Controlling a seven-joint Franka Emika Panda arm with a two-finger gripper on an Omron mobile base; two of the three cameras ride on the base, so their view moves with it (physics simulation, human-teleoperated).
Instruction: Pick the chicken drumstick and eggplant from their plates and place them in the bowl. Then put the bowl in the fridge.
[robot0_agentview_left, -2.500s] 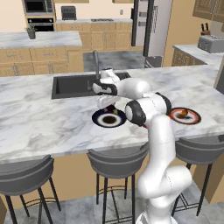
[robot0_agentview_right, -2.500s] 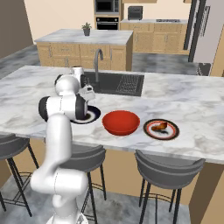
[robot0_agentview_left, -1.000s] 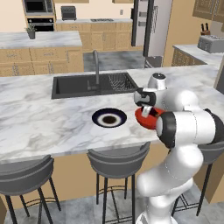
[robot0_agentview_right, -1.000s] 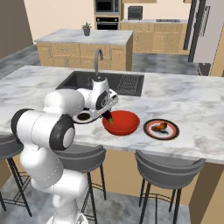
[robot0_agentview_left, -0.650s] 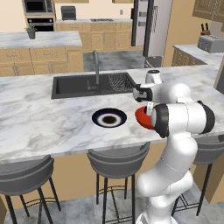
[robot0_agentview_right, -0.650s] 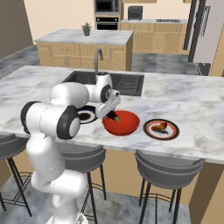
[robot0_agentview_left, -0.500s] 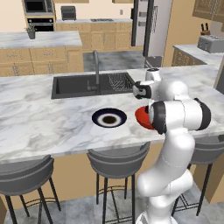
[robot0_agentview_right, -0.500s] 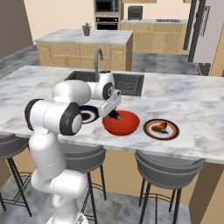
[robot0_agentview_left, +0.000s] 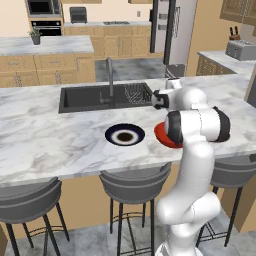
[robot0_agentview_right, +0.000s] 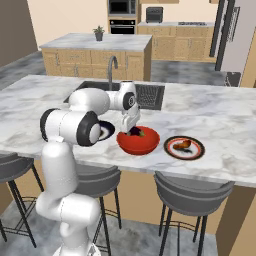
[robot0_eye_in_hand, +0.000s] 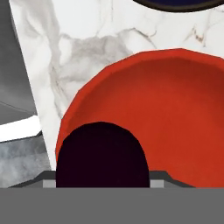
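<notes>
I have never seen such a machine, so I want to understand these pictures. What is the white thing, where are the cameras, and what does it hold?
The white thing is a robot arm with a two-finger gripper, in a rendered kitchen. Two cameras sit behind the arm, one on each side, and look over the marble counter. The third camera is on the hand and looks down along the gripper.

On the counter are a red bowl, a black-rimmed plate with nothing on it, and a reddish-rimmed plate carrying the chicken drumstick. The gripper holds the dark eggplant over the bowl.
</notes>
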